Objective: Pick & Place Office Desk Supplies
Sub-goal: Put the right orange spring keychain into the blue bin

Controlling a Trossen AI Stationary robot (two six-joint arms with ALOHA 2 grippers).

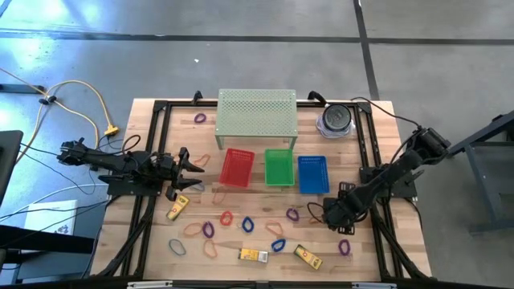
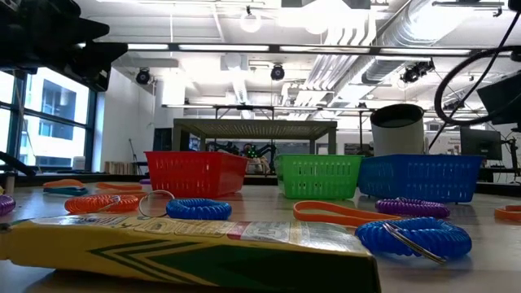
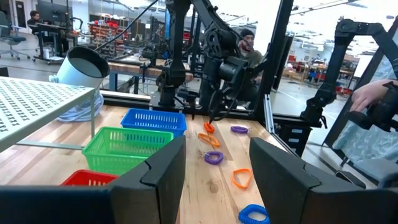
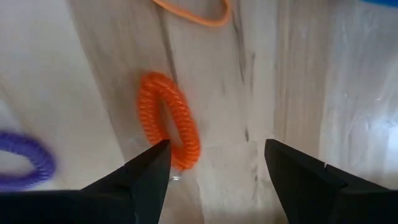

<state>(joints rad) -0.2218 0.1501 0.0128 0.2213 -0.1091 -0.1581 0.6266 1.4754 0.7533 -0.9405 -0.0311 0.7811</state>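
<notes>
Several small coiled loops (red, orange, blue, purple) (image 1: 227, 218) and three yellow boxes (image 1: 253, 255) lie flat on the wooden table's near half. My right gripper (image 4: 214, 162) is open and points down at an orange coiled loop (image 4: 169, 121) lying flat right of the middle (image 1: 315, 212). One fingertip (image 4: 152, 165) stands at the loop's end; the other stands apart on bare wood. My left gripper (image 1: 193, 172) is open and empty, level above the table's left side, pointing toward the baskets. My right gripper comes from above, pointing down, with one fingertip (image 4: 155, 158) at the end of the orange loop (image 4: 180, 155). I cannot tell whether it touches the loop. The loop lies flat on the table.
A red basket (image 1: 237, 167), a green basket (image 1: 279, 167) and a blue basket (image 1: 312, 173) stand in a row at mid-table. Behind them stand a pale green perforated shelf (image 1: 257, 119) and a round container (image 1: 336, 120). A yellow box (image 1: 177, 209) lies near my left gripper. A person (image 3: 249, 43) shows beyond the table.
</notes>
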